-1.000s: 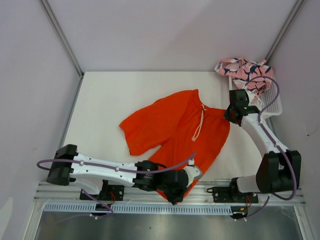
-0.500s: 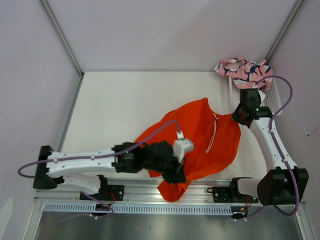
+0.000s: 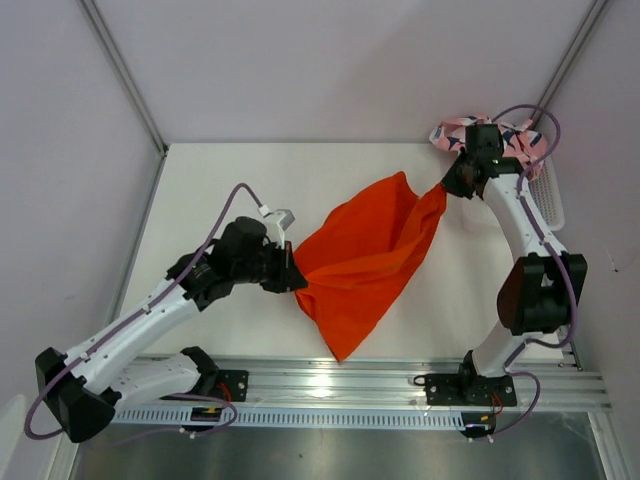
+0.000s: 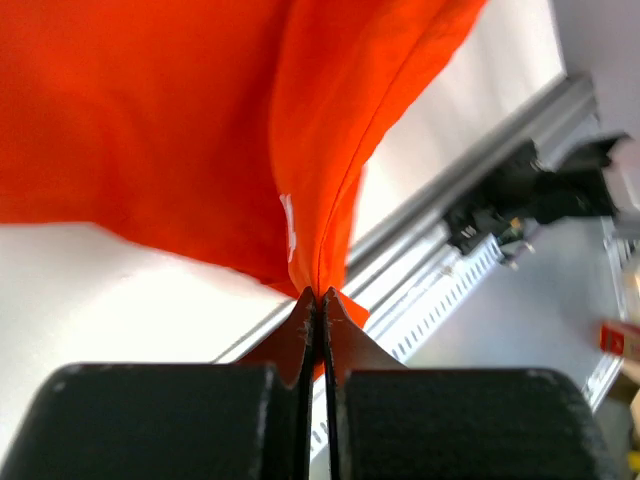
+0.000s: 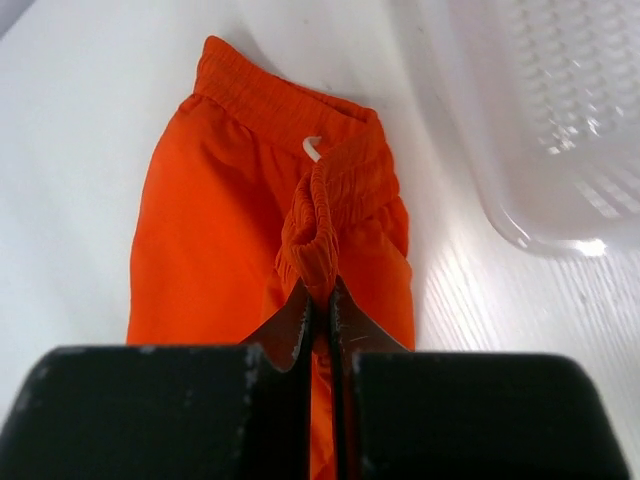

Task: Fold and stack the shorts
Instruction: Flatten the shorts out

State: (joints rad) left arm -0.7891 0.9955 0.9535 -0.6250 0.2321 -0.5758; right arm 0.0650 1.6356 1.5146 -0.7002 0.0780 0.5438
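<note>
The left gripper (image 3: 293,280) is clamped tight on an edge of the orange shorts (image 3: 365,260) above the white bench (image 3: 210,190). One corner of the fabric droops toward the near rail. The shorts stretch across to the right gripper (image 3: 447,187), which is pinched shut on the bunched elastic waistband. Beyond it, the pink printed shorts (image 3: 452,131) drape over the far end of the white mesh basket (image 3: 553,205).

I am wearing white shells on my left arm (image 3: 145,322) and right arm (image 3: 512,215), black joints, lilac cables (image 3: 238,187) looping alongside; black wedge-tipped fingers (image 4: 288,345).
</note>
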